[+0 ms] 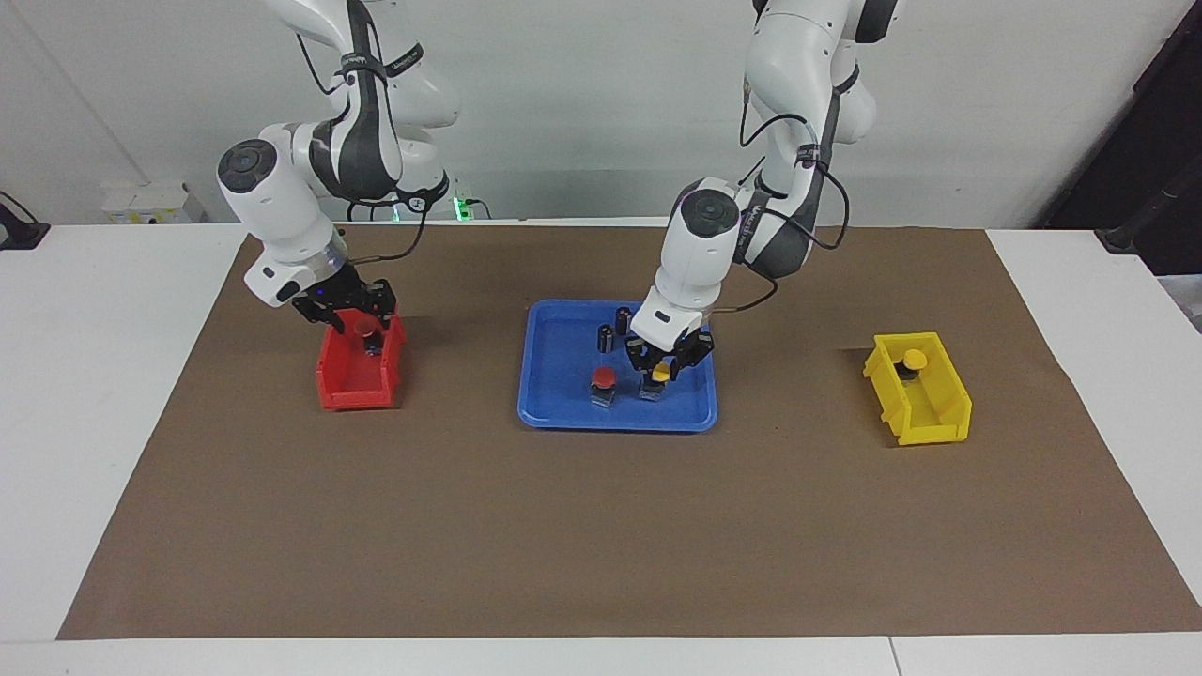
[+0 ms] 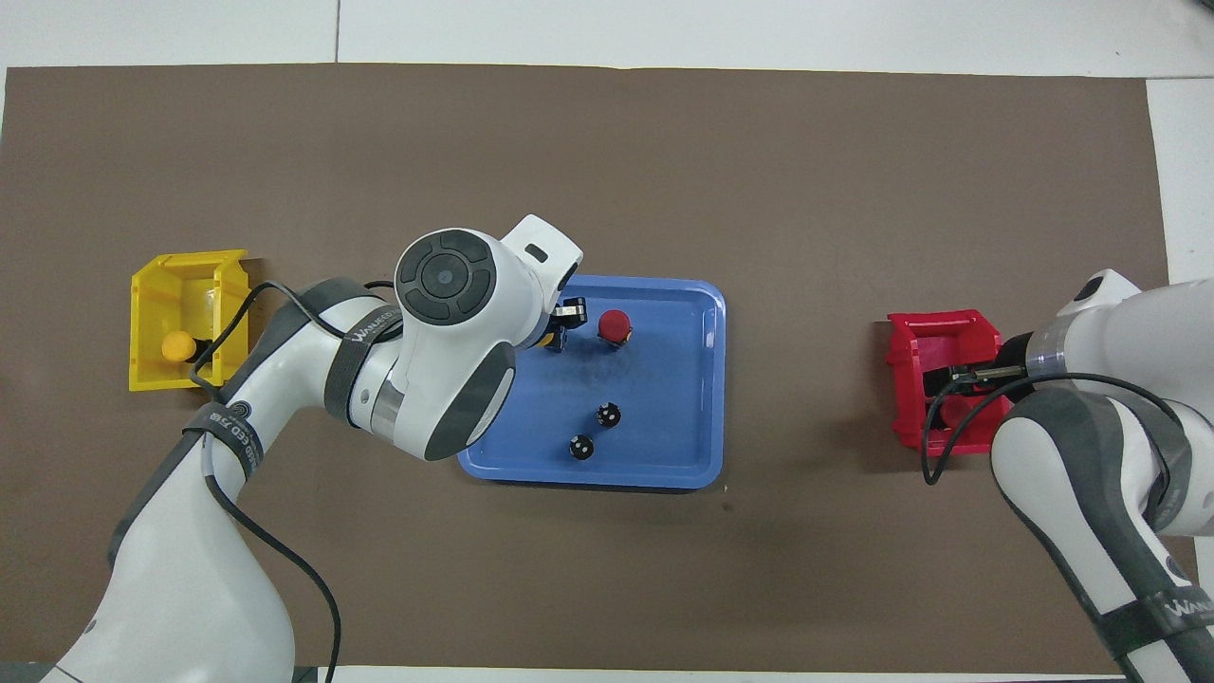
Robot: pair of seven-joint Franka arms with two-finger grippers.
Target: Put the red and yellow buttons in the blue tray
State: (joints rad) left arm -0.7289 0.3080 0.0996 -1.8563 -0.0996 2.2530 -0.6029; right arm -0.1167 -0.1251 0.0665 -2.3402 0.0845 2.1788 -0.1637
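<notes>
The blue tray [image 1: 563, 418] [image 2: 711, 379] lies mid-table. A red button [image 1: 603, 378] [image 2: 615, 325] stands in it. My left gripper [image 1: 660, 374] [image 2: 560, 334] is down inside the tray, shut on a yellow button [image 1: 661, 372] just beside that red one, toward the left arm's end. My right gripper [image 1: 355, 324] hangs low over the red bin [image 1: 352, 387] [image 2: 939, 327], right at the second red button [image 1: 362, 326] in the bin. Another yellow button [image 1: 914, 359] [image 2: 176, 345] sits in the yellow bin [image 1: 925, 418] [image 2: 180, 280].
Two dark capless cylinders [image 1: 606, 338] [image 2: 608, 415] stand in the tray on the side nearer the robots. The red bin is toward the right arm's end, the yellow bin toward the left arm's end. A brown mat [image 1: 601, 526] covers the table.
</notes>
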